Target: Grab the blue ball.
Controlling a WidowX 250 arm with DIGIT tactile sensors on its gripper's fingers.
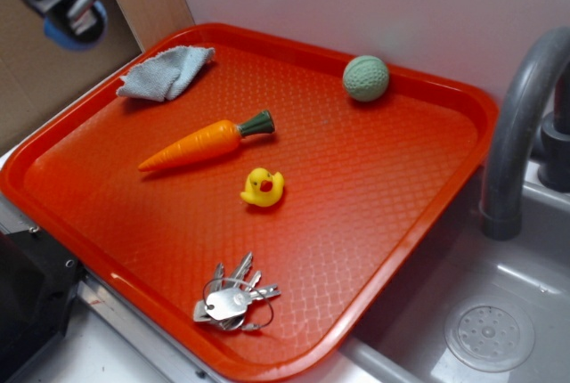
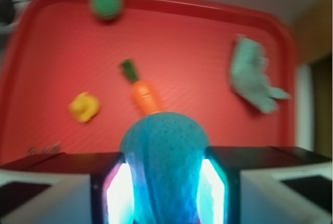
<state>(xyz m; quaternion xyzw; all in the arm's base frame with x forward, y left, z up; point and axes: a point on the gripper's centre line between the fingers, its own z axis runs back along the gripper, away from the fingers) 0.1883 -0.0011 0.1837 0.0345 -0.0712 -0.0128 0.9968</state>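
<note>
At the bottom of the wrist view, nearest the lens, the gripper [image 2: 165, 182] is clamping the blue ball [image 2: 164, 156] between its two pads [image 2: 117, 193], which are pressing on the ball's left and right flanks and glowing bright against it. The ball is filling the gap entirely, its speckled top bulging above the fingers; the squeeze looks centred, which is likely why it is sitting steady.

In the exterior view the same gripper [image 1: 71, 9] is hanging in the upper left of the frame, above and beyond the tray's [image 1: 401, 223] far-left corner, with a sliver of blue [image 1: 76, 34] showing beneath it. Judging by this, the grab is done and the ball is being carried clear of the tray.

Lower foreground of the exterior view: keys [image 1: 233, 301] are lying near the tray's front edge. Further in, a yellow duck [image 1: 262, 187] is sitting mid-tray, upright. Just beyond it a carrot [image 1: 207, 142] is lying on its side, green end pointing toward frame right. A grey cloth [image 1: 166, 71] is bunched at the upper left, near the rim. A green ball [image 1: 366, 77] is resting at the far edge, upper centre-right, well apart from everything else.

Right of the tray, a sink [image 1: 499, 312] with its drain and a grey tap [image 1: 521, 134] are taking up the frame edge.

All tray items are resting apart from one another.
</note>
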